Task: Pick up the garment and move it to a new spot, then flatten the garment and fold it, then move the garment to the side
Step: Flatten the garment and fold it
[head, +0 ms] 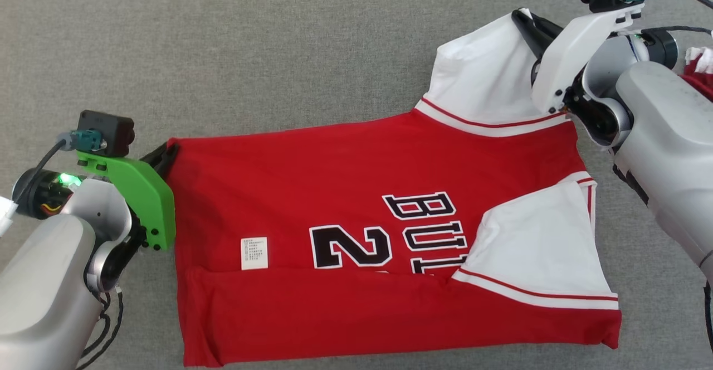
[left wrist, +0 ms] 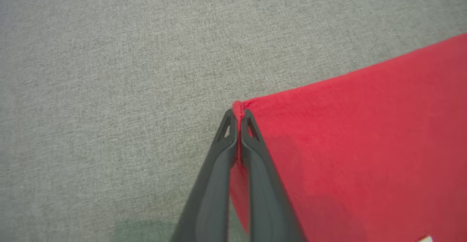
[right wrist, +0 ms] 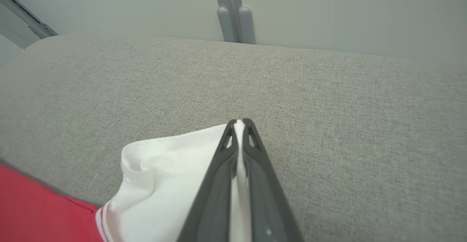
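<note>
Garment (head: 356,180): red jersey, lying flat on the grey tabletop (head: 278,52) and stretched between the two hands, hem end at the left hand and sleeve end at the right hand.
Left hand (head: 167,155): fingers pressed together, pinching the far corner of the red hem. In its wrist view a sliver of red cloth shows between the tips.
Right hand (head: 523,22): fingers closed tight on the edge of the far sleeve (head: 479,80). In its wrist view white cloth runs up between them.
Far sleeve: white, fanning out from the right hand's fingertips to the red body, with red-striped trim at the seam.
Near sleeve (head: 535,247): white, folded over onto the chest, well apart from the right hand on the robot's side of it.
Lettering (head: 390,230): black and white, partly hidden by the near sleeve and a fold; lies between the hands, nearer the right one.
Label (head: 254,253): small, white, on the red cloth near the left hand, on the robot's side of its fingertips.
Fold (head: 334,303): the garment's long edge nearest the robot is turned over onto the body and runs the width between the hands.
</note>
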### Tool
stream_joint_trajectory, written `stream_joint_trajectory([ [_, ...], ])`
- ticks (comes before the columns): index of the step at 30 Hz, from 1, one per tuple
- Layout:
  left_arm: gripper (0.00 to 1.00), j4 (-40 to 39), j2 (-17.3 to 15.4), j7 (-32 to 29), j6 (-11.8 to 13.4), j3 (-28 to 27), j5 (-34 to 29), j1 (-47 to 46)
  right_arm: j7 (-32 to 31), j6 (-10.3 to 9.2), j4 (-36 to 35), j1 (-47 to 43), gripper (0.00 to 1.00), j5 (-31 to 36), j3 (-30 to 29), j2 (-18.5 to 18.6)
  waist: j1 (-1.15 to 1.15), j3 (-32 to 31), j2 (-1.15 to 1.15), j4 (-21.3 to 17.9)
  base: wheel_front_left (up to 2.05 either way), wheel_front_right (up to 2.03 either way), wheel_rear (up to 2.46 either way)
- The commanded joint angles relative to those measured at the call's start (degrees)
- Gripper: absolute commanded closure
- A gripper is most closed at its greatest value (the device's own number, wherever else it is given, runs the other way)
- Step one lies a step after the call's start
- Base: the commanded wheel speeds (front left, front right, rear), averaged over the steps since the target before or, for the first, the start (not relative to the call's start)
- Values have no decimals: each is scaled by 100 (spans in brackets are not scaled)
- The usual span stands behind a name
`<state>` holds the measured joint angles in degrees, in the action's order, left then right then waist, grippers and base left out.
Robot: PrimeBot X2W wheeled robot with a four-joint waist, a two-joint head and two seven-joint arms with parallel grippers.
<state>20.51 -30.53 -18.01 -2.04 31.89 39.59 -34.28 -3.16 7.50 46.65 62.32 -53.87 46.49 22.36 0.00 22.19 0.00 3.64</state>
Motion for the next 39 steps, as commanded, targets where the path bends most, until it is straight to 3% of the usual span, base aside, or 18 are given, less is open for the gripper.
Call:
stream_joint_trajectory([
  [1,100,52,-120,-60,-25,1,52,122,65,-2,-40,-124,100,-71,69,53,0,-284,0,-104,0,0,0],
  [18,100,-159,-500,-718,-152,152,504,877,-160,-2,-973,-986,100,-743,892,805,0,-1612,0,-477,0,0,0],
  [30,100,-288,-750,-1545,-328,515,591,930,-1171,-2,-1930,-1602,100,-1127,1253,1490,0,-1779,0,-622,0,0,0],
  [39,100,-149,-739,-1829,-393,720,707,971,-1740,-2,-2476,-2069,100,-1452,1293,1674,0,-1808,0,-682,0,0,0],
])
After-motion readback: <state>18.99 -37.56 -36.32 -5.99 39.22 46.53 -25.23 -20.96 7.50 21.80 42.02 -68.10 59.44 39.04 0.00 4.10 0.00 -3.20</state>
